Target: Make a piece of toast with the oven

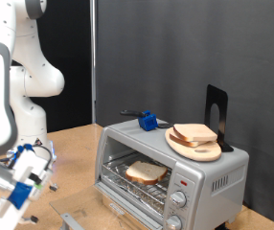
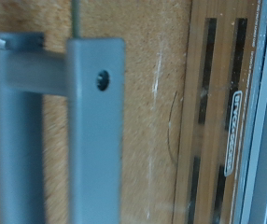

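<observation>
The silver-grey oven (image 1: 209,182) stands on the wooden table at the exterior view's right. Its glass door looks lowered open, and a slice of bread (image 1: 147,172) lies on the wire rack inside. Two more slices lie stacked on a round wooden plate (image 1: 180,144) on the oven's top. My gripper (image 1: 30,177) hangs low at the exterior view's left, apart from the oven's front. The wrist view shows a grey bar handle (image 2: 94,131) very close, over the wooden table (image 2: 152,56). No fingers show in it.
A small blue object (image 1: 149,121) and a flat black metal stand (image 1: 218,113) are on the oven's top. Two round knobs (image 1: 178,199) sit at the oven's front right. A dark curtain forms the backdrop. A grey part (image 1: 72,221) lies at the bottom edge.
</observation>
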